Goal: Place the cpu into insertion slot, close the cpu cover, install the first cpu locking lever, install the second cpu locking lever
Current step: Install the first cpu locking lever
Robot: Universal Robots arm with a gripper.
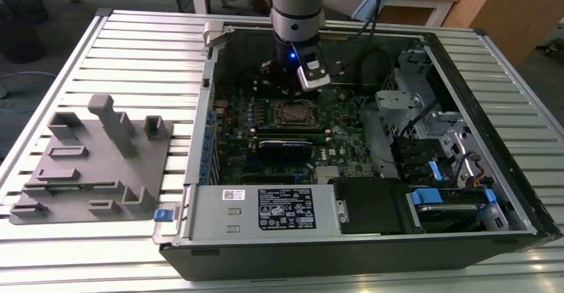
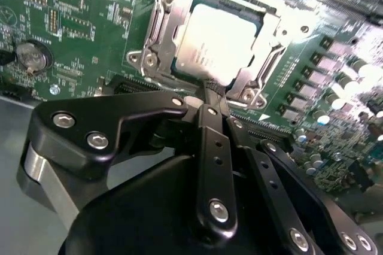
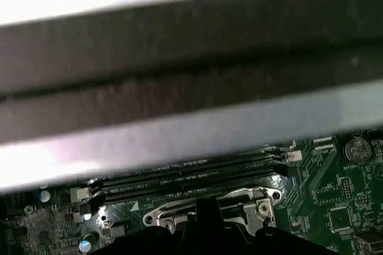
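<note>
The cpu (image 2: 216, 42) is seen seated in the insertion slot (image 2: 179, 69) on the green motherboard (image 2: 78, 33), its pale metal top showing through the large cutout of the cpu cover (image 2: 266, 36), which is laid flat over it. In the exterior view the socket with the cpu (image 1: 294, 113) is found near the middle of the board, inside the open computer case (image 1: 370, 247).

The tool (image 2: 210, 87) is held just above the socket's near edge; its black fingers (image 2: 212, 123) are drawn together into one narrow tip, with nothing seen between them. In the exterior view the tool (image 1: 291, 88) hangs just behind the socket, under the grey arm (image 1: 295, 9). In the first wrist view the long black memory slots (image 3: 179, 177) are shown just beside the silvery socket frame (image 3: 239, 207), and a coin cell (image 3: 357, 149) is seen apart on the board.

A black card (image 1: 286, 146) is set below the socket. The case rests on a slatted metal bench (image 1: 132, 49), with a grey fixture (image 1: 97, 161) beside it at the exterior view's left.
</note>
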